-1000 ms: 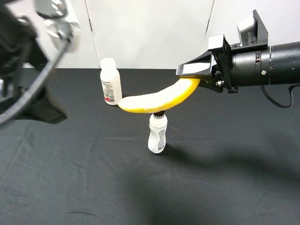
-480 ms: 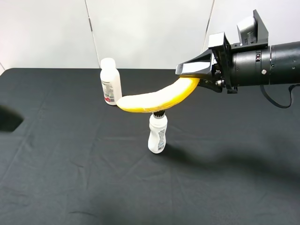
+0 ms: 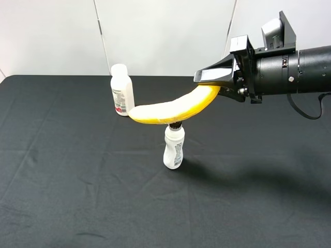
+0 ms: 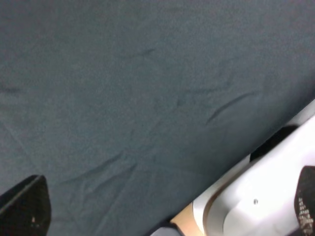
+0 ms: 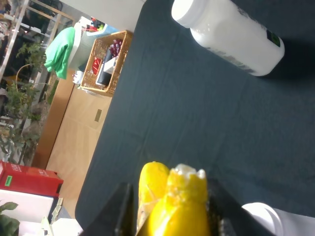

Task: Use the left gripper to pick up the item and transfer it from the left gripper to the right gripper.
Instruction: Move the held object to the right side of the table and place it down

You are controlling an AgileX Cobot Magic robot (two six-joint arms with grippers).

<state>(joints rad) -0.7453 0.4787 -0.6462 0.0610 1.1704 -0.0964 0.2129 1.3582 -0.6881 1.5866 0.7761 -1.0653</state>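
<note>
The banana [image 3: 170,110] is long, curved and yellow. It hangs in the air above the middle of the black table, held at its right end by my right gripper [image 3: 213,86], which is shut on it. The right wrist view shows the same banana [image 5: 177,206] squeezed between the dark fingers [image 5: 121,212]. My left gripper [image 4: 167,209] is out of the high view. In the left wrist view its two black fingertips [image 4: 27,209] stand wide apart over bare cloth near the table's edge, with nothing between them.
A white bottle with a white cap [image 3: 122,90] stands at the back, just beyond the banana's left tip. Another white bottle with a black ribbed cap [image 3: 174,148] stands right under the banana. Black cloth [image 3: 77,196] covers the table.
My left arm has drawn away to the left and gone out of the high view, and its shadow is gone too. The right gripper and the banana have stayed still.
</note>
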